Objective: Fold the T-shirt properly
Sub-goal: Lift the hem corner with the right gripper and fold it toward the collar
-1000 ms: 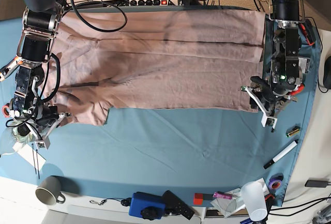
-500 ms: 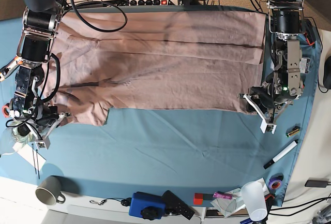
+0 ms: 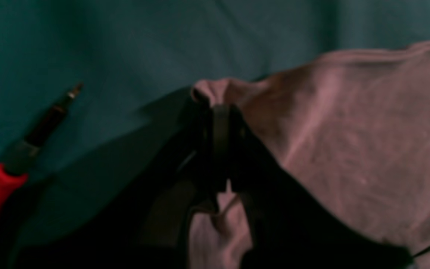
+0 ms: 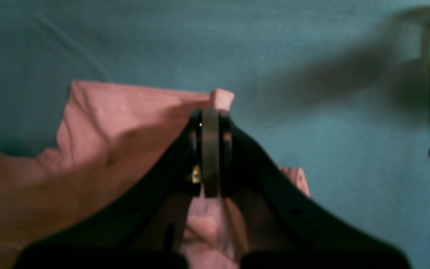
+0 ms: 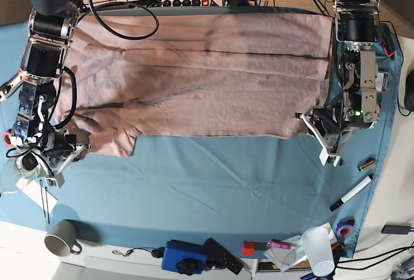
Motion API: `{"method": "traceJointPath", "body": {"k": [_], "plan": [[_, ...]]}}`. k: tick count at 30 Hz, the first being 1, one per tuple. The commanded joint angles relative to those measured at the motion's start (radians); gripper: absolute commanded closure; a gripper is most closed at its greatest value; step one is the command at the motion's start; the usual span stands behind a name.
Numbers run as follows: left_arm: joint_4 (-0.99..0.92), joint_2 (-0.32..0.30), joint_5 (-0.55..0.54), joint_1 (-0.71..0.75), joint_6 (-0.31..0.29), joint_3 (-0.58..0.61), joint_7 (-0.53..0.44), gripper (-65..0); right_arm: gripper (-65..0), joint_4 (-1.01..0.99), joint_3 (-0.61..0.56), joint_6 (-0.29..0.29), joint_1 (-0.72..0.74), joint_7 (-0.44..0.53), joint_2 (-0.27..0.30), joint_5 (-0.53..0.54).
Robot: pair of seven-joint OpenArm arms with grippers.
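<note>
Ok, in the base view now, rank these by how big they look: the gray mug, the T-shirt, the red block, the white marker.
1. T-shirt
2. Gray mug
3. White marker, long but thin
4. Red block

Wrist views dim, soft, foreground fingers [image 3: 220,149] near-black; base view brighter, sharper.

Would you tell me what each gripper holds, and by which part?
Both hold the T-shirt: the left gripper by a near corner, the right gripper by a pinch of its near edge.
</note>
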Motion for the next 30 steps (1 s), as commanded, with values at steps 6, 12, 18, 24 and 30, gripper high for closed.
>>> {"method": "traceJointPath", "body": {"k": [6,12,18,24,30], "plan": [[0.062,-0.011,-0.010,-0.024,-0.001,-0.005,0.030,0.0,0.0,0.148,0.004,0.002,0.034,-0.045,0.020,0.019],[0.064,-0.016,-0.011,-0.024,0.027,-0.005,0.064,0.0,0.0,0.162,0.004,0.037,0.034,-0.076,0.020,0.085],[0.107,-0.016,-0.029,-0.007,0.024,-0.005,0.086,0.0,0.0,0.162,0.039,0.075,0.034,-0.122,0.019,0.166],[0.188,-0.016,-0.029,0.063,0.019,-0.005,0.090,0.0,0.0,0.162,0.179,0.174,0.027,-0.211,0.020,0.342],[0.290,-0.016,-0.017,0.142,0.019,-0.015,0.087,0.0,0.0,0.206,0.269,0.214,-0.066,-0.258,0.020,0.431]]}}
